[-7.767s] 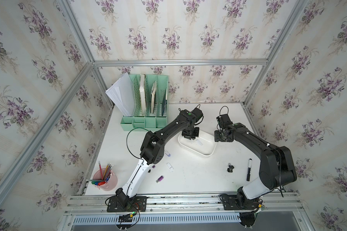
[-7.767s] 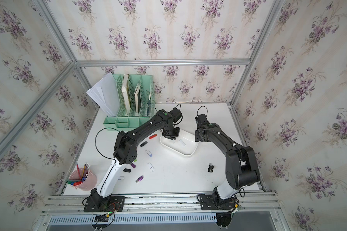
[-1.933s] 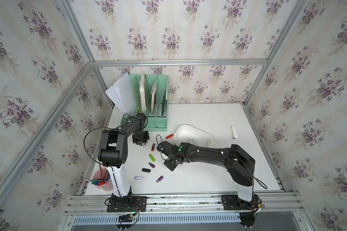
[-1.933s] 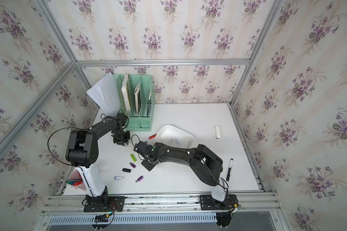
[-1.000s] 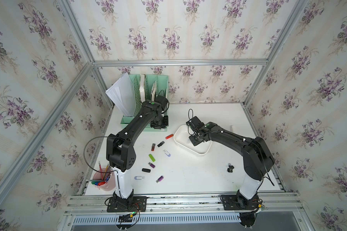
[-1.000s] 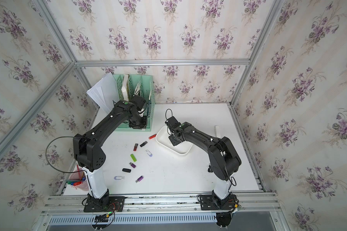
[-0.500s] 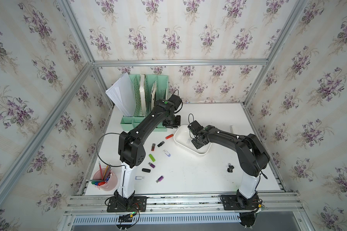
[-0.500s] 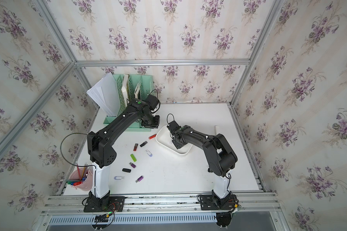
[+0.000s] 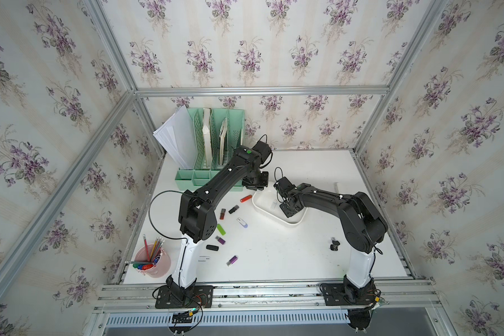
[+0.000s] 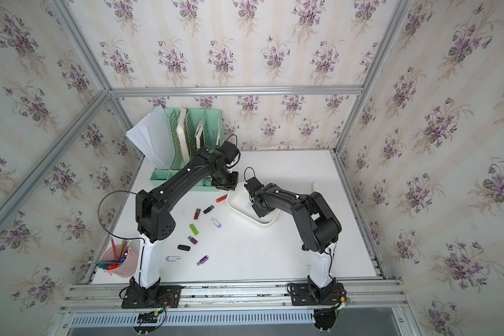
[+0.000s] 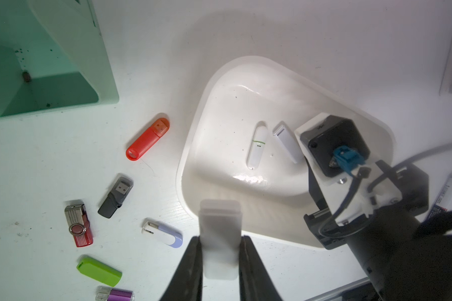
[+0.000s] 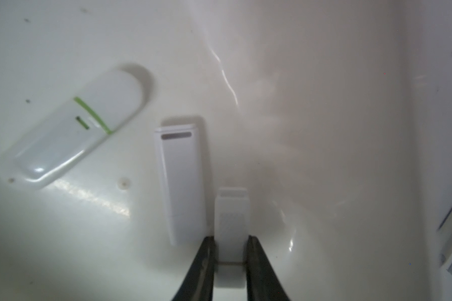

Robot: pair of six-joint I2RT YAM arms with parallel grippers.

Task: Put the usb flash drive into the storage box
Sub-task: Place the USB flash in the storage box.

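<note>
Low in storage box (image 11: 187, 156) with right gripper (image 12: 231, 221): jaws narrow, gap unclear. Loose on box floor beside tip: white usb flash drive (image 12: 183, 182); green-striped drive (image 12: 76, 130) beyond. Over box rim with left gripper (image 11: 219, 232): grip unclear. Bare floor opposite.

My right claw (image 9: 285, 207) is down inside the white box (image 9: 261, 203). My left claw (image 9: 255, 187) hangs at its far corner. Small drives (image 9: 221, 229) lie scattered on the table (image 9: 303, 256) beside the box.
</note>
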